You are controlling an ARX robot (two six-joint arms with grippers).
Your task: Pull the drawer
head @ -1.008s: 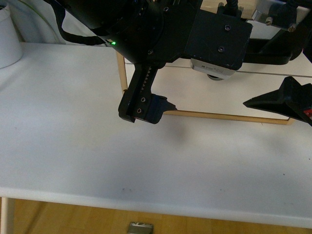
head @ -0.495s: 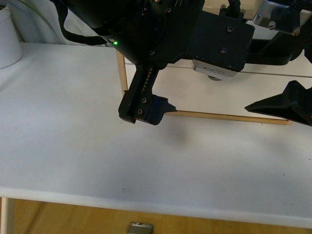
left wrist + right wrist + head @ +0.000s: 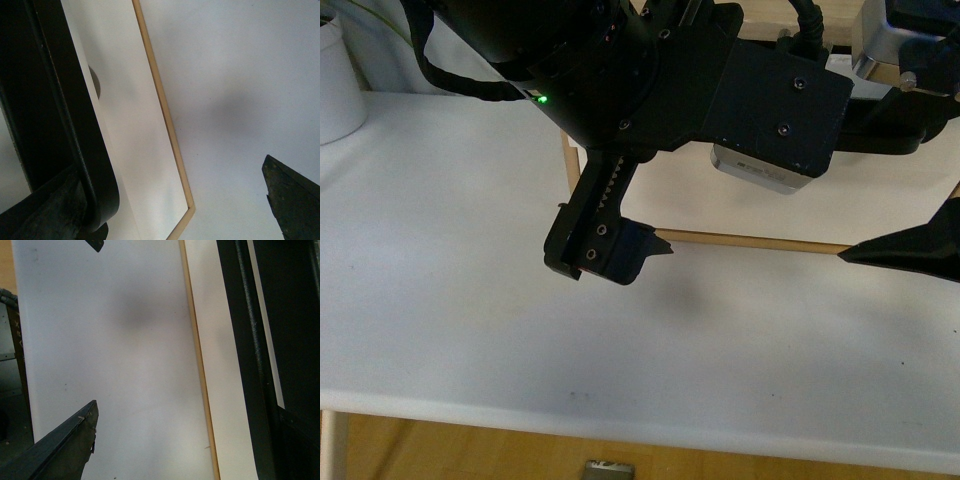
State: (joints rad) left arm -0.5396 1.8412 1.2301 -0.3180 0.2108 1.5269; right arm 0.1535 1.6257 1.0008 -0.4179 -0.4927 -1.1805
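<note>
Since the earlier frame the left gripper (image 3: pixel 170 172) has dropped a little lower and further left. The right gripper (image 3: pixel 908 250) has slid out toward the right edge of the front view. The drawer's near wood edge (image 3: pixel 760 241) has barely shifted.

Left gripper: open. In the left wrist view the fingers (image 3: pixel 290 200) are wide apart with nothing clamped. The black handle (image 3: pixel 65 115) runs right beside one finger; can't tell if they touch. My guess is it's spread like that to get around or hook the bar before pulling.

The drawer (image 3: pixel 690 200) sits on the far part of the white table (image 3: pixel 470 330), middle to right of the front view, mostly under the arms. It has a plain white panel with a thin light-wood rim along the left and near sides. The long black bar handle shows in the wrist views and partly in the front view. A half-round notch (image 3: pixel 95 82) peeks out from behind the bar.

Right gripper: only one finger (image 3: pixel 65 450) is clearly seen, far off to one side, so it reads as open and holding nothing. That finger hangs over bare table just off the wood edge, with the gripper's other side at the handle (image 3: pixel 240 340). It's probably there to help the left gripper pull the drawer.
</note>
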